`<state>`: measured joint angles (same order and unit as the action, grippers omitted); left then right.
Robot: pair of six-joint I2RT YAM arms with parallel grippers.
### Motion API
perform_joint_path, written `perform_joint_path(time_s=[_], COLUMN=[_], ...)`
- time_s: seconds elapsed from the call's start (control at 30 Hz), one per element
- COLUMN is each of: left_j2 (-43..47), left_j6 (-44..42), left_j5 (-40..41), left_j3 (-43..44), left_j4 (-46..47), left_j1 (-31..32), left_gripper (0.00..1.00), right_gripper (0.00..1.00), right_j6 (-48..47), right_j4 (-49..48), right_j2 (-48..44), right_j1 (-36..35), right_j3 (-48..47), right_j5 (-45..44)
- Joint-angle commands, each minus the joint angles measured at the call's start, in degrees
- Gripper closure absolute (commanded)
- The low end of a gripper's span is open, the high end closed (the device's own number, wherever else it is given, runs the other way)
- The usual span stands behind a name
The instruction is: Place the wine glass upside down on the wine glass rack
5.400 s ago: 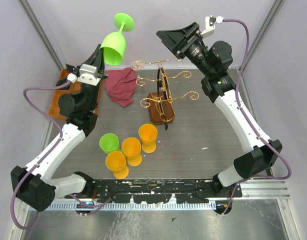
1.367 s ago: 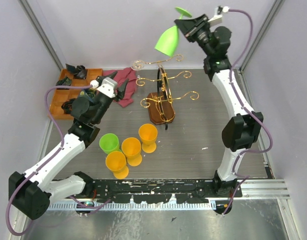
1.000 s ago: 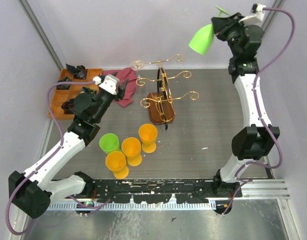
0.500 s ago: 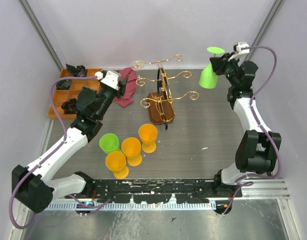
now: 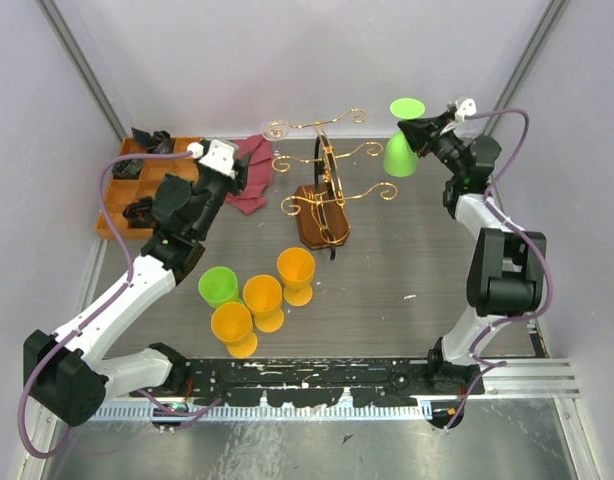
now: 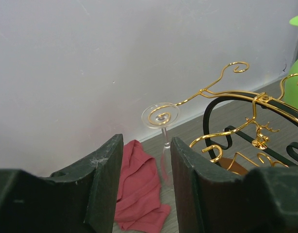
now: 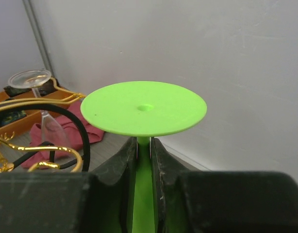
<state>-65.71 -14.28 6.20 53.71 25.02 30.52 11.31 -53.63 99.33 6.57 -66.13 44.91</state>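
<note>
Nearest me stood a cluster of cups [image 5: 262, 296], and behind them the wine glass rack [image 5: 317, 229]. Further back, the left gripper [image 5: 249, 176] hung half open, gripping nothing. At the far right, the right gripper [image 5: 424, 130] pinched the stem of the green wine glass [image 5: 399, 157], which was inverted, foot uppermost, just beside the rack's right-hand curls.

The wine glass [image 5: 399, 158] was lime green, the wine glass rack [image 5: 332, 195] gold on a dark-brown base, the cloth [image 5: 249, 190] at its 10 o'clock maroon, with 3 orange cups [image 5: 262, 295] beside 1 green cup [image 5: 218, 285].
</note>
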Motion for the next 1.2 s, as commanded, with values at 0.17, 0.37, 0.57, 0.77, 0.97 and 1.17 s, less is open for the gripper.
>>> perform_joint_path(time_s=[0.17, 0.37, 0.57, 0.77, 0.97, 1.17], left_j2=[2.0, 2.4, 1.5, 0.7, 0.0, -0.1], left_j6=[-1.8, -2.0, -2.2, -2.3, -2.6, -3.4], left_j5=[3.0, 4.0, 4.3, 4.4, 4.4, 4.6], left_j3=[0.2, -0.3, 0.0, 0.4, 0.6, 0.3], left_j4=[1.8, 1.8, 2.1, 2.0, 1.9, 1.9], left_j1=[-0.2, -0.5, -0.6, -0.6, -0.6, -0.7], left_gripper=[0.5, 0.5, 0.5, 0.5, 0.51, 0.51], right_gripper=[0.99, 0.99, 0.99, 0.99, 0.99, 0.99], right_j6=[25.1, 23.9, 21.3, 18.6, 18.0, 17.0], right_j4=[-43.9, -43.6, -41.1, -38.5, -39.5, -37.8], right_j2=[15.7, 18.2, 20.7, 23.9, 27.5, 29.7], right_j1=[1.1, 0.2, -1.4, -3.4, -5.2, -6.7], right_j3=[-5.6, -7.4, -8.6, -11.6, -16.8, -19.8], right_j5=[8.6, 10.3, 11.7, 11.8, 9.6, 10.3])
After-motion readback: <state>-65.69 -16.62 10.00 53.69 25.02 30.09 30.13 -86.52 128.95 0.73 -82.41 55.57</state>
